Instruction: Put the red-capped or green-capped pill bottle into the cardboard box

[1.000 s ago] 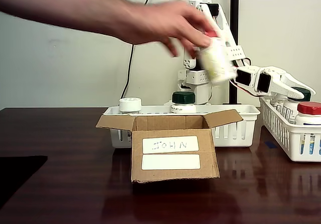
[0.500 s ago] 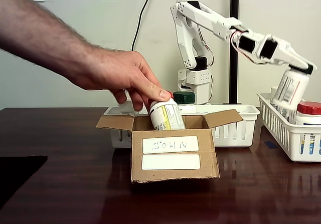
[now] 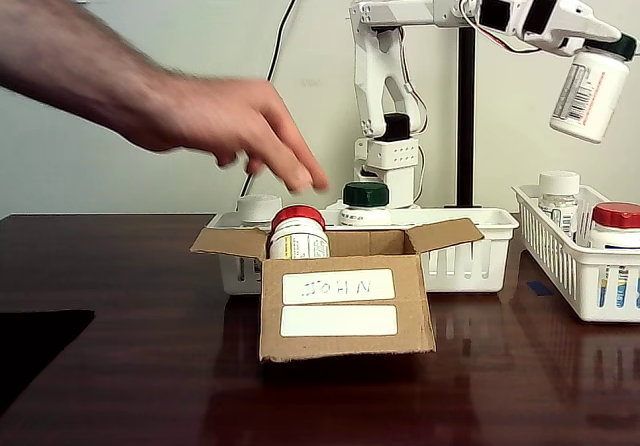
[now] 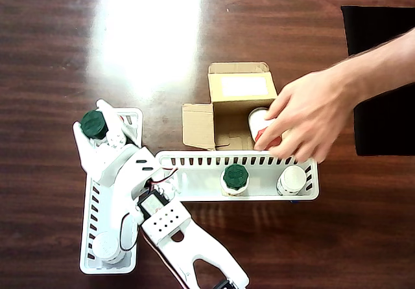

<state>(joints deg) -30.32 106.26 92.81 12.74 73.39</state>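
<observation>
My gripper (image 3: pixel 611 48) is high at the right, shut on a white pill bottle (image 3: pixel 588 93) with a dark green cap, which hangs tilted above the right basket. From overhead, the gripper (image 4: pixel 104 133) and the bottle's green cap (image 4: pixel 94 125) are over the right basket. The open cardboard box (image 3: pixel 345 344), labelled "JOHN", stands at the table's middle (image 4: pixel 198 126). A red-capped bottle (image 3: pixel 297 232) stands inside it. A person's hand (image 3: pixel 230 126) hovers just above that bottle (image 4: pixel 261 126), not gripping it.
Behind the box, a long white basket (image 3: pixel 460 264) holds a green-capped bottle (image 3: pixel 366 198) and a white-capped bottle (image 3: pixel 258 208). A second basket (image 3: pixel 570 276) at the right holds a red-capped bottle (image 3: pixel 616 224) and a white-capped one (image 3: pixel 558 190). The arm's base (image 3: pixel 392 156) stands behind.
The hand set the red-capped bottle down in the box, let go and lifted away. My arm raised the green-capped bottle out of the right basket.
</observation>
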